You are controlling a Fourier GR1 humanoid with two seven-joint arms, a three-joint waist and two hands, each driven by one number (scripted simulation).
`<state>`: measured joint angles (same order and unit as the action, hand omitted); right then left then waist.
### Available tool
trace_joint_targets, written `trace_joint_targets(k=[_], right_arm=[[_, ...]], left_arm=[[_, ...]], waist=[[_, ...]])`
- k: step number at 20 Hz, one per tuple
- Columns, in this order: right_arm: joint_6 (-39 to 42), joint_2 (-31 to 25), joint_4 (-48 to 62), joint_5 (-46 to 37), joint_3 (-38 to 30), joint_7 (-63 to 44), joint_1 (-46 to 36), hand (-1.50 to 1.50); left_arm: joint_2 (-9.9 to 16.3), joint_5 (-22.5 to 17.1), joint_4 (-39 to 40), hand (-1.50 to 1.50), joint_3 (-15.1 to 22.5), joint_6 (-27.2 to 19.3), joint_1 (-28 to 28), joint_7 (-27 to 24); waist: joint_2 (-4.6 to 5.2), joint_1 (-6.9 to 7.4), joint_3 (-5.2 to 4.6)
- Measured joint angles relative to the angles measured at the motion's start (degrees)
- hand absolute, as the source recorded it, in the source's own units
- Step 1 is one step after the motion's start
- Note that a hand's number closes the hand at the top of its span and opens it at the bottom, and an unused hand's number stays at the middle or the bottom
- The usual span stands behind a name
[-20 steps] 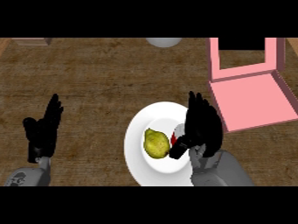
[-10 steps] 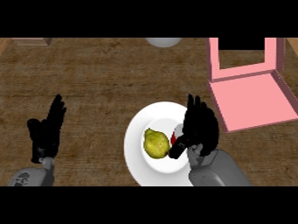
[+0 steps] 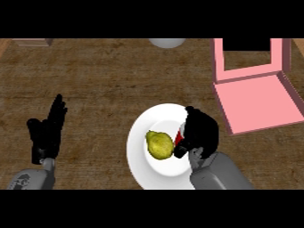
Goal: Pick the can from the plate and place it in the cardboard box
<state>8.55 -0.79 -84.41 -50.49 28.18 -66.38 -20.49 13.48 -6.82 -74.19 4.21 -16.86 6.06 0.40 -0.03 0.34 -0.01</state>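
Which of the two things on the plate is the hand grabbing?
The red can. The right hand curls round it and hides most of it. The yellow-green fruit sits beside it on the white plate, untouched.

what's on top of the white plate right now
On the white plate lies a yellow-green fruit. The right hand curls over a red object, likely the can; most of it is hidden.

1. The counter (image 3: 101, 84) has a dark wood-grain top, with paler wooden strips running along its left and right sides.
2. A white plate (image 3: 141, 138) sits low and centre.
3. An open pink box (image 3: 259, 102) lies to its right (lid raised at the back).
4. A pale round object (image 3: 166, 42) sits at the far edge.
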Motion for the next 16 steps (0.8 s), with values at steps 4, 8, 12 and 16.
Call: trace_joint_targets(k=[4,8,12,16], right_arm=[[-1.9,0.1,1.7,-2.6,1.3,2.4,-0.6,1.5],[-2.9,0.2,2.7,-5.1,1.8,2.9,-2.2,1.5],[-2.6,0.2,3.4,-6.6,0.6,3.7,-3.6,1.5],[0.8,-5.6,-3.8,-4.5,7.5,14.3,3.0,1.5]], left_arm=[[-0.5,1.3,-1.6,0.0,-0.1,-0.5,-0.2,1.6],[-0.6,1.6,-2.4,0.0,-0.5,0.3,-0.8,2.0],[-0.9,2.1,-1.8,0.0,-1.5,0.7,-0.9,1.5],[-0.8,1.9,-1.6,0.0,-2.1,0.8,-1.4,1.4]], waist=[[-0.07,-0.05,-0.02],[-0.05,-0.07,-0.01],[-0.01,-0.14,0.0],[-0.37,-1.02,0.02]])
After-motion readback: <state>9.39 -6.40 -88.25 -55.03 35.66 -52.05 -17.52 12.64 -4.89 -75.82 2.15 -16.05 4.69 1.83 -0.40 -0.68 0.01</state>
